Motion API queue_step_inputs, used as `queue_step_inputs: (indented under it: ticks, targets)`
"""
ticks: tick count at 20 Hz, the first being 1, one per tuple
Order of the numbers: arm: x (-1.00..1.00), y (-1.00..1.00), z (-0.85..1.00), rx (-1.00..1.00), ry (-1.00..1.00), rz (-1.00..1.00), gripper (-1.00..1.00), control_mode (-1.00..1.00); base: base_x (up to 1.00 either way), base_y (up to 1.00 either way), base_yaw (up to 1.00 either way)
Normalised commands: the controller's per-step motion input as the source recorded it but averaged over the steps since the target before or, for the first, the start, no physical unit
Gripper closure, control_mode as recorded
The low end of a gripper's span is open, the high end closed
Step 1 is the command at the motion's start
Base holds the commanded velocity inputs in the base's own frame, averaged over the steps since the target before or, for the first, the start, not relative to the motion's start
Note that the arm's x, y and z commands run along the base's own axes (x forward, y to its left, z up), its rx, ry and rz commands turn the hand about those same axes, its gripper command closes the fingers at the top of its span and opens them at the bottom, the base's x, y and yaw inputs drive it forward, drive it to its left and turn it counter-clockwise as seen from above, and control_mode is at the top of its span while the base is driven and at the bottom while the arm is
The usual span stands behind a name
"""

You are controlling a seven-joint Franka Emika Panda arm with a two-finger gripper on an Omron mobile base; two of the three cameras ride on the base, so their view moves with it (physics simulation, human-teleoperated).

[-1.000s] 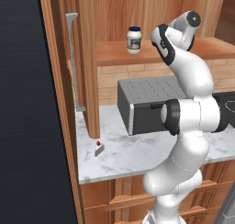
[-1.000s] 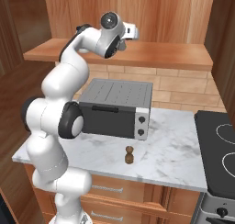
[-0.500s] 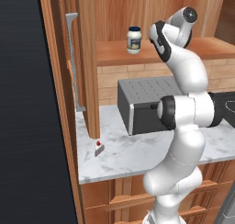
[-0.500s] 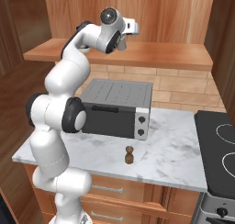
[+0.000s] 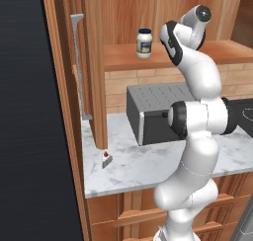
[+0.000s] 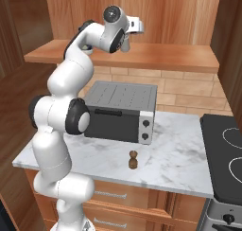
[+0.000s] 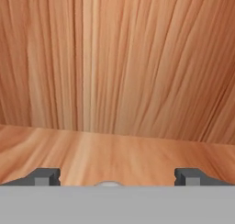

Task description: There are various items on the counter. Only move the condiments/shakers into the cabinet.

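Wooden shelf [image 7: 114, 154] bare ahead of wide-spread fingers [image 7: 46, 176]; jar [image 5: 144, 42] near shelf front edge, well left

A white jar [image 5: 144, 42] with a dark blue lid and label stands upright on the plank shelf of the brown wooden cabinet [image 5: 118, 62], toward the shelf's left end. A small dark-brown pepper mill [image 6: 133, 160] stands upright on the white-grey marbled counter [image 6: 184, 164], near its front edge, just in front of the toaster oven. A tiny white wedge with a red top [image 5: 105, 158] sits on the counter's left part, close to the cabinet's side post.
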Motion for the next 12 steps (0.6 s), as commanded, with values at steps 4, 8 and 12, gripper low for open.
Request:
queue_step_inputs:
  ticks: [4, 8, 12]
  targets:
    - [0.04, 0.00, -0.05, -0.04, -0.04, 0.00, -1.00, -1.00, 0.00, 0.00, 0.00]
    - [0.24, 0.00, -0.12, -0.07, -0.06, 0.00, -1.00, -1.00, 0.00, 0.00, 0.00]
    - [0.15, 0.00, -0.03, -0.02, -0.01, 0.00, -1.00, -1.00, 0.00, 0.00, 0.00]
